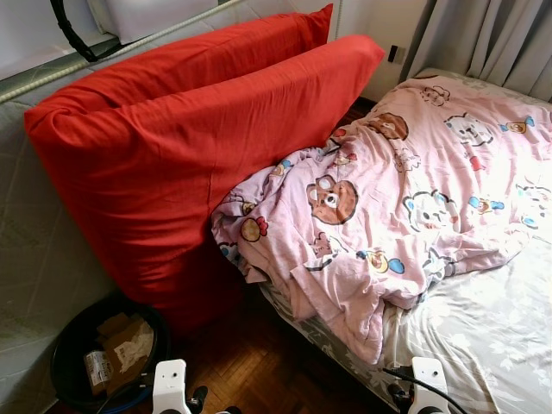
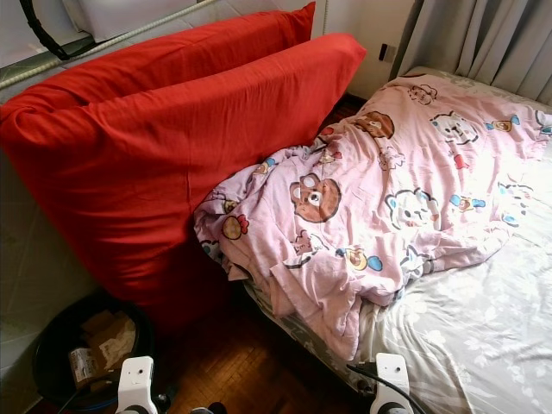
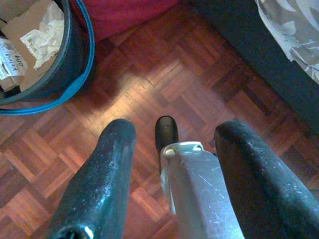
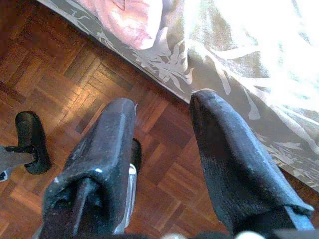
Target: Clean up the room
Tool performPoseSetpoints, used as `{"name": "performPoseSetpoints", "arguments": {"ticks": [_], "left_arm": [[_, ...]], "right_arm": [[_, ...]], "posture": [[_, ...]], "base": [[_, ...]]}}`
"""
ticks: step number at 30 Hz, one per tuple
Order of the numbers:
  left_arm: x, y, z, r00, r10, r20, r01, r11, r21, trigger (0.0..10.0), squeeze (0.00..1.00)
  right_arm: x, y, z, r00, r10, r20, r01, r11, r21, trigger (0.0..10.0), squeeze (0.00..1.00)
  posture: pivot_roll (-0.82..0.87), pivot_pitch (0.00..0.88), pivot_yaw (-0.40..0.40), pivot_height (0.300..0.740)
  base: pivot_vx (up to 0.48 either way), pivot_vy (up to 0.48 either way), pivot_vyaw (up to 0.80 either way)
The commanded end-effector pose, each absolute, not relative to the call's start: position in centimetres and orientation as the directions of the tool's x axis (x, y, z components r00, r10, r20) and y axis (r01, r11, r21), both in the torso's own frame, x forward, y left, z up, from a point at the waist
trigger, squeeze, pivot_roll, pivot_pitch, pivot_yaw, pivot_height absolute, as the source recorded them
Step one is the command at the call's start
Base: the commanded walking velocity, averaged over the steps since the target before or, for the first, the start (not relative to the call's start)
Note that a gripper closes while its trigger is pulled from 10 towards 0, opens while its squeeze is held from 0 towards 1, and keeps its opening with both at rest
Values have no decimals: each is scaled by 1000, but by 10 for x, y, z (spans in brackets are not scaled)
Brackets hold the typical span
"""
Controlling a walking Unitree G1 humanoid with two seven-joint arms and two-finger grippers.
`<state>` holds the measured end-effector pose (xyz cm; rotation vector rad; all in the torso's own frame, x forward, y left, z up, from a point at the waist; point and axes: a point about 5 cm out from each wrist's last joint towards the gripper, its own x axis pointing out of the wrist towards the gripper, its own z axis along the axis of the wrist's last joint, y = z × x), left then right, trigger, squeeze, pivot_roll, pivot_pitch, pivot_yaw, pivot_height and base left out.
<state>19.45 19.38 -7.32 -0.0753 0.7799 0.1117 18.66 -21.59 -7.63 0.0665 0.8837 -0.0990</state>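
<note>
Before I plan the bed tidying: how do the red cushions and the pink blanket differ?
The red cushions are plain and stand propped on edge beside the bed; the pink blanket is printed with cartoon animals and lies on the mattress. The cushions look smooth and firm; the blanket is crumpled, one corner drooping over the bed's edge. Both are soft bedding.

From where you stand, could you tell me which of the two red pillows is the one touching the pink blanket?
The front red pillow, the one nearer the bed: the pink blanket bunches against its lower edge. The back red pillow stands behind it, against the wall.
</note>
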Motion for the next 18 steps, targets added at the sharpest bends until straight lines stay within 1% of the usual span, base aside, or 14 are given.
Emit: {"name": "performPoseSetpoints", "arguments": {"ticks": [1,11,16,18], "left_arm": [[189,195,-77,685,76,-725,-139,990,-28,10000,0],[192,198,-75,688,82,-721,-145,989,-27,10000,0],[202,205,-68,709,69,-702,-144,988,-49,10000,0],[208,209,-64,721,41,-692,-107,993,-53,10000,0]], "right_arm": [[182,-216,-79,615,-63,-786,136,990,27,10000,0],[184,-214,-78,616,-57,-786,125,992,26,10000,0],[190,-211,-76,631,-52,-774,120,992,32,10000,0],[195,-210,-73,648,-51,-760,113,993,30,10000,0]], "posture": [[-15,119,-9,740],[8,96,-14,740],[26,62,-14,740],[31,48,-14,740]], "base": [[0,0,0],[0,0,0],[0,0,0],[0,0,0]]}}
